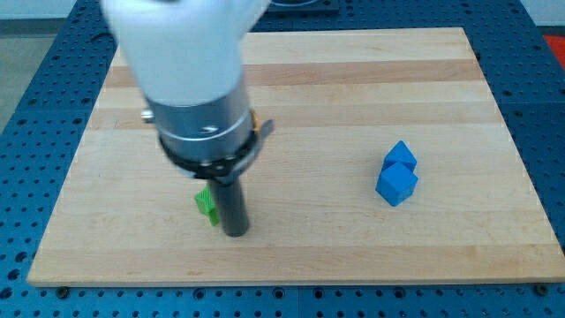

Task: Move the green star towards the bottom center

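Note:
The green star (206, 204) lies on the wooden board (353, 79), left of centre near the view's bottom. Only its left part shows; the dark rod hides the rest. My tip (236, 233) rests on the board just right of and slightly below the star, touching or nearly touching it. The arm's white and grey body (190, 79) rises above the rod and covers the board's upper left.
Two blue blocks (396, 173), a cube and a triangular one touching behind it, lie at the view's right of centre. A small yellow bit (252, 116) peeks out at the arm's right edge. The board sits on a blue perforated table (35, 106).

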Available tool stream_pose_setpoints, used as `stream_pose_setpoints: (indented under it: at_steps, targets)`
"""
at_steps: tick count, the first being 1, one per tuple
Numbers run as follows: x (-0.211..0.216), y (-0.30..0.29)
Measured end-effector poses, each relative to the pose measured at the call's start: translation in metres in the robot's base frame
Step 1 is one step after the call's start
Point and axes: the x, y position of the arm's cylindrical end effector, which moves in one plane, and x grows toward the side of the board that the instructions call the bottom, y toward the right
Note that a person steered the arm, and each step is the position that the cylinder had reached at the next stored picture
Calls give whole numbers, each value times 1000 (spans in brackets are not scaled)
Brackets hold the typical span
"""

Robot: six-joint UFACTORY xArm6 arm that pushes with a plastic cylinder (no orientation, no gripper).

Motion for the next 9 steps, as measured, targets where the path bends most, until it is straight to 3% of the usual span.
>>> stream_pose_setpoints:
  at_steps: [3,4,6,7,9]
  targets:
    - [6,-84]
    - [-15,-65]
    - [-28,69]
    - [-29,72]
    - [-7,-31]
